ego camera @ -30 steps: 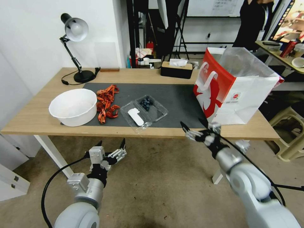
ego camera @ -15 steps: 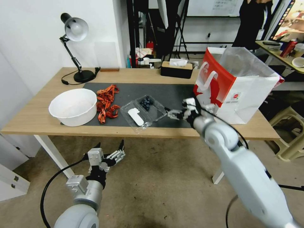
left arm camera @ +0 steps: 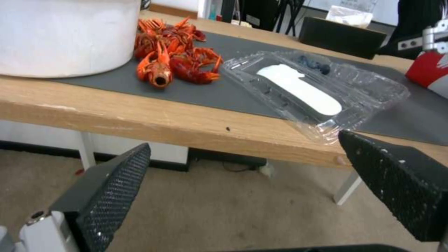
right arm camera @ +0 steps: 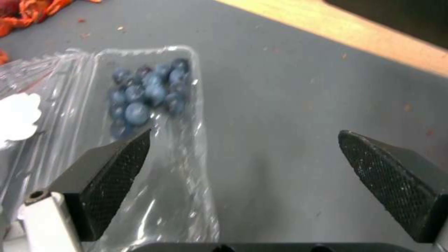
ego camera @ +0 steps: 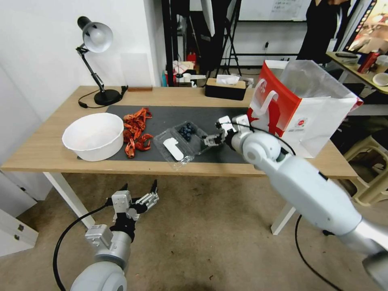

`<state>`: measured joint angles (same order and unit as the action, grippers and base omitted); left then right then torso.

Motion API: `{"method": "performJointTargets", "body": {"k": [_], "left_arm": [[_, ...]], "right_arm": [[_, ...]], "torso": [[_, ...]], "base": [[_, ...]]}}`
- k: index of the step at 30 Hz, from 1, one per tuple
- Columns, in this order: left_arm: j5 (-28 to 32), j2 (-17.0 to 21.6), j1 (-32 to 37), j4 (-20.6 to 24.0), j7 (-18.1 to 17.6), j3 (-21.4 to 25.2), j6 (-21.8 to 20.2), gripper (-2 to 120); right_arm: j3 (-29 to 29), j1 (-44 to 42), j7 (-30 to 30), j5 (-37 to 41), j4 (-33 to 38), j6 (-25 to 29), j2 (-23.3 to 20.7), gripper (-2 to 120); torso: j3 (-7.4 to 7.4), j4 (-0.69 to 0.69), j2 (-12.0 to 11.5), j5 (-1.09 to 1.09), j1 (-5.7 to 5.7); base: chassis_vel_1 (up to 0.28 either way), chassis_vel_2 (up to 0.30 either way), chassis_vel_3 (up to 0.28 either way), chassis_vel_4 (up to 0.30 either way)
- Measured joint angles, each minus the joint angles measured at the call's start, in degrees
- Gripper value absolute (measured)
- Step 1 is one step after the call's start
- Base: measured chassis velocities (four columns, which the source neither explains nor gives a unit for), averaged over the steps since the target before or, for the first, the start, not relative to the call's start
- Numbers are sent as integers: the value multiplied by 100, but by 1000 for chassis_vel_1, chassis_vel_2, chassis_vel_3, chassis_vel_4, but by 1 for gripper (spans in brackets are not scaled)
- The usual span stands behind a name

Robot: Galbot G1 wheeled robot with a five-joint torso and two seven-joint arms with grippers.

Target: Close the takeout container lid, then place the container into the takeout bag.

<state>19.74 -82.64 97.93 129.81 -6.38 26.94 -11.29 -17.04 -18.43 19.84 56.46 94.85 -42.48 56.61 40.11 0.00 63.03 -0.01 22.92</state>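
Since a second ago the right hand (ego camera: 211,139) has moved from near the front edge of the desk (ego camera: 48,155), swung in over the dark mat (ego camera: 226,121), and now sits at the bag-side edge of the takeout container (ego camera: 184,141), fingers spread wide. In the right wrist view one finger overlaps the clear tray while the other hangs over bare mat, so nothing is gripped yet. My reading: the approach is done and the closing step is only about to begin; the lid (ego camera: 173,149) lies flat open.

Nearest, below the front edge, the left hand (ego camera: 139,193) hangs open and idle over the floor, roughly where it was a second ago.

On the desk, the container rests near the front edge, about mid-length, both halves opened out. The labelled lid half lies toward the front, its white oblong label (left arm camera: 299,88) facing up; the tray half behind it holds a small cluster of dark blueberries (right arm camera: 147,89) gathered in its far corner.

Toward the left end, the white bowl (ego camera: 93,135) looks empty, with red crayfish (ego camera: 135,131) loose on the mat beside it.

At the right end stands the takeout bag (ego camera: 301,109), upright, mouth open, clear liner rising above the rim; I cannot see inside it. A black tissue box (ego camera: 225,89) sits at the back edge.
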Motion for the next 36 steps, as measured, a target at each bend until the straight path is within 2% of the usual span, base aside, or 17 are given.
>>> {"method": "performJointTargets", "body": {"k": [16, 36], "left_arm": [[-43, -20, 76, 19, -20, -20, 98, 100], [-80, -30, 73, 10, -30, -19, 115, 100]], "right_arm": [[-637, 501, -483, 206, -208, 24, -360, 100], [-955, 715, -359, 460, -513, 34, -279, 100]], "torso": [[0, -1, 0, 1, 0], [0, 0, 0, 1, 0]], "base": [[0, 0, 0, 0], [0, 0, 0, 0]]}}
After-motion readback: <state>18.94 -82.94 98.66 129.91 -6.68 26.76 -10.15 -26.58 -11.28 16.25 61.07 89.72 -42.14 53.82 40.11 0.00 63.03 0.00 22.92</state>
